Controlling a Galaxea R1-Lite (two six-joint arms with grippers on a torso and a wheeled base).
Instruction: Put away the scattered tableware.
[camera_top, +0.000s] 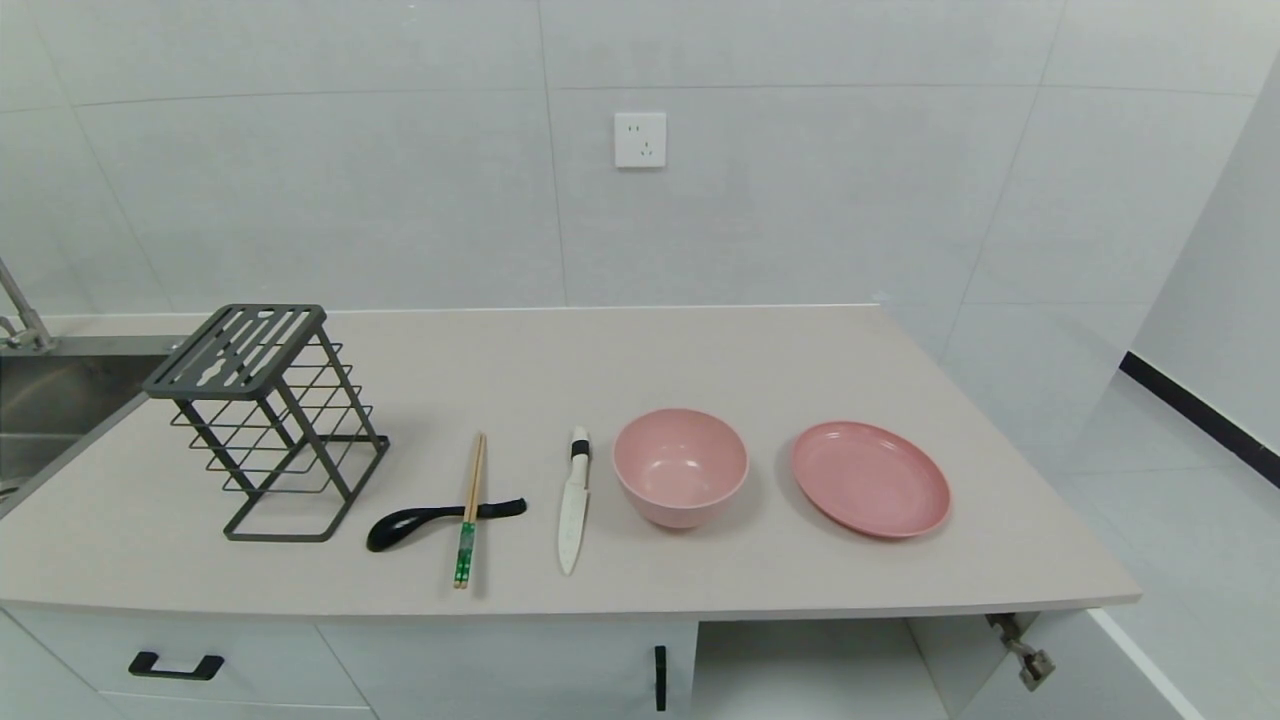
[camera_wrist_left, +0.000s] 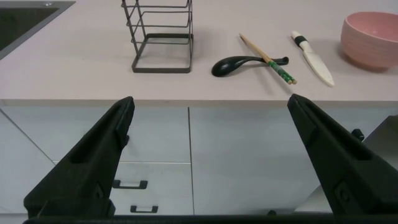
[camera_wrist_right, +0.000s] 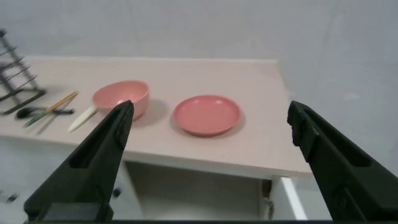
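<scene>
Found the tableware strung in a row across the lower middle of the head view on the tabletop (camera_top: 620, 350): black spoon (camera_top: 400, 524) with chopsticks (camera_top: 472, 475) laid across its handle, then white knife (camera_top: 573, 510), pink bowl (camera_top: 680, 465) and pink plate (camera_top: 870, 478) toward the right. Noted the wire rack (camera_top: 265, 420) at left centre beside the sink (camera_top: 60, 400), probably the cutlery's destination. Saw left pincer (camera_wrist_left: 211, 102) and right pincer (camera_wrist_right: 335, 186) both spread wide, gripping nothing, held low before the tabletop edge, apparently poised ahead of a first pick.

One wire rack (camera_top: 240, 350), one black spoon (camera_top: 415, 519), one chopstick pair (camera_top: 468, 505), one knife (camera_top: 574, 500), one pink bowl (camera_top: 680, 465), one pink plate (camera_top: 870, 478).
</scene>
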